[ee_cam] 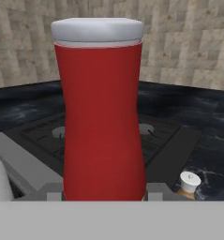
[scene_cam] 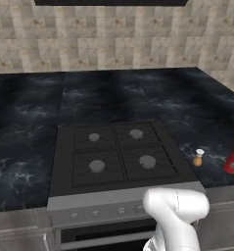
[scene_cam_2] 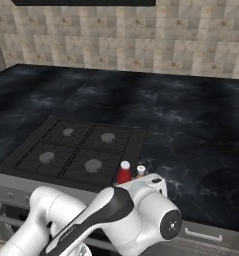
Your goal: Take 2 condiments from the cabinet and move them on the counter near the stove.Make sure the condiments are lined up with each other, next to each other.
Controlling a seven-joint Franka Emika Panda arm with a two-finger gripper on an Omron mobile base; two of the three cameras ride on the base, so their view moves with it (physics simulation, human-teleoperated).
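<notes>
Left base view: the red bottle (scene_cam: 233, 160) sits at the frame's right edge over the counter (scene_cam: 25, 127), right of the stove (scene_cam: 119, 154); the orange bottle (scene_cam: 198, 158) stands between them. Right base view: both bottles stand close together beside the stove's right edge. Hand view: the gripper (ee_cam: 104, 194) is clamped on the red bottle.

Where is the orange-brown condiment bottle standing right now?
The orange-brown bottle stands upright on the black counter, just off the stove's right edge near its front corner. The red bottle is to its right.
</notes>
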